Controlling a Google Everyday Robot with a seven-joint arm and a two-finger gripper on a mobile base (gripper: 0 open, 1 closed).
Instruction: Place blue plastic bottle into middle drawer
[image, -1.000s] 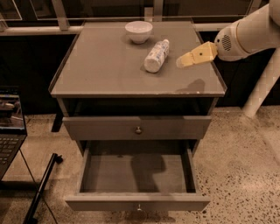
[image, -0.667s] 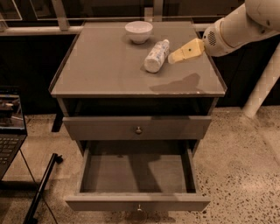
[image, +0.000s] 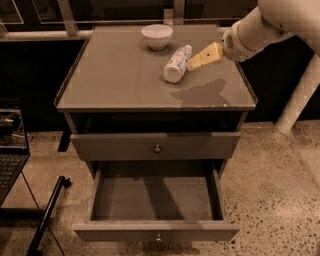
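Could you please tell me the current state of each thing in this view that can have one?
blue plastic bottle: capped, lying on its side on the cabinet top.
white bowl: upright.
upper drawer: pushed in.
middle drawer: pulled open, nothing inside.
end effector: above the cabinet top, beside the bottle; contact cannot be told.
laptop: open.

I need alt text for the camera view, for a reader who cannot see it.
The robot's gripper, at upper right, is close beside the blue plastic bottle lying on the cabinet top, near a white bowl. Below, the middle drawer stands pulled open.
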